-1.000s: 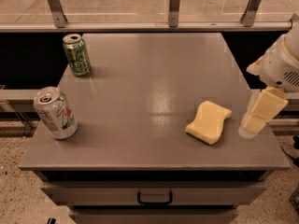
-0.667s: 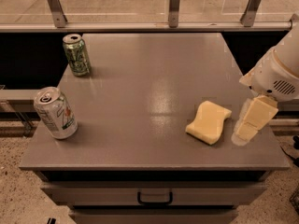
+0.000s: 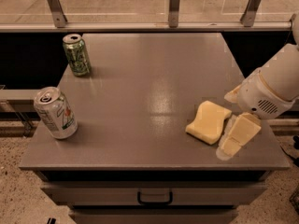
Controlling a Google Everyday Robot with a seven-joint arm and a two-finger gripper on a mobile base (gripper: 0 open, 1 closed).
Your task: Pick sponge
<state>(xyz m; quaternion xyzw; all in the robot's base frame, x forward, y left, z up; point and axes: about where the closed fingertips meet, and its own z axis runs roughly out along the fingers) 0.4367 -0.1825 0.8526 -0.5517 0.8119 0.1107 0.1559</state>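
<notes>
The sponge [image 3: 209, 121] is a pale yellow foam block with pinched-in sides. It lies flat on the grey table [image 3: 140, 92], near the front right corner. My gripper [image 3: 238, 135] comes in from the right on a white arm [image 3: 273, 90]. It is low over the table, just right of the sponge and at its right edge. Whether it touches the sponge does not show. The sponge rests on the table, not lifted.
A green soda can [image 3: 77, 54] stands at the back left. A white and silver can [image 3: 55, 113] stands at the front left edge. A metal rail with posts [image 3: 174, 6] runs behind the table. A drawer with a handle [image 3: 154, 198] is below the tabletop.
My gripper has moved left and down, from near the table's right edge to right beside the sponge. The sponge and both cans have not moved.
</notes>
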